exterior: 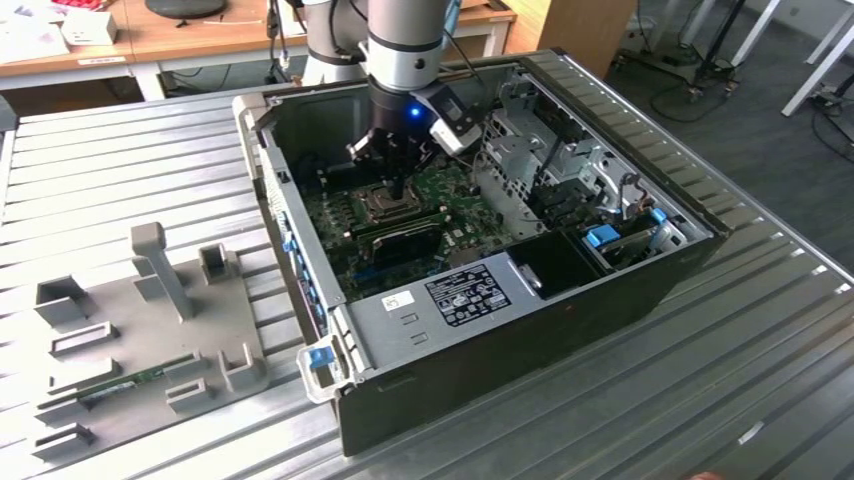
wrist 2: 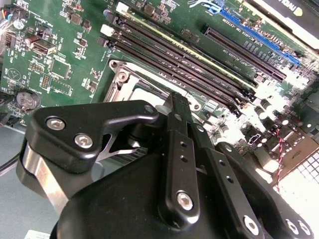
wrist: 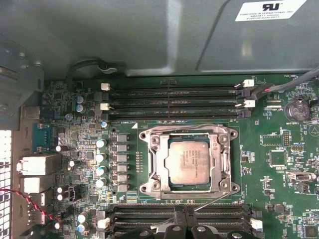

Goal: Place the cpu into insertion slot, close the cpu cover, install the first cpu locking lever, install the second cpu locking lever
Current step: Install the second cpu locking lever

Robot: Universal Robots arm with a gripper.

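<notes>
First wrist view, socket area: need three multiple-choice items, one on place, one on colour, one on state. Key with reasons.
1. Where is the cpu?
A. On the table outside the case
B. In the insertion slot
C. Lying across the memory slots

2. What colour is the circuit board?
A. Green
B. Red
C. White

3. How does the cpu cover stand?
A. Tilted up on its hinge
B. Taken off and laid aside
C. Lying flat around the cpu

Key:
1 B: the chip's grey metal top sits square inside the socket.
2 A: the board is green all around the socket.
3 C: the silvery frame lies level, with the cpu showing through its window.
</notes>
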